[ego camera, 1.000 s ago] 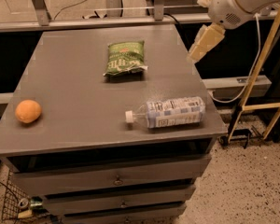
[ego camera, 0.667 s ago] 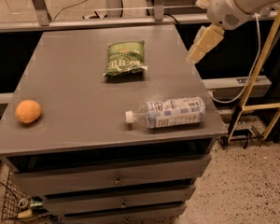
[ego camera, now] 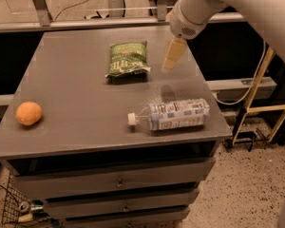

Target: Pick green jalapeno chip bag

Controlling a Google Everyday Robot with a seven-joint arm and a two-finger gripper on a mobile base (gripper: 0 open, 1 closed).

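The green jalapeno chip bag (ego camera: 128,59) lies flat on the grey table (ego camera: 76,87), toward the back middle, with white lettering and a small red logo. My gripper (ego camera: 169,61) hangs from the white arm (ego camera: 194,8) that comes in from the upper right. It points down and to the left, just right of the bag, above the tabletop and apart from the bag. It holds nothing.
A clear plastic bottle (ego camera: 173,114) with a white cap lies on its side near the table's front right. A round orange fruit (ego camera: 29,113) sits at the front left. Drawers are below the top. A yellow frame (ego camera: 270,103) stands to the right.
The arm and gripper have moved left from beyond the table's right edge to over the table, close beside the chip bag. The objects have not moved.
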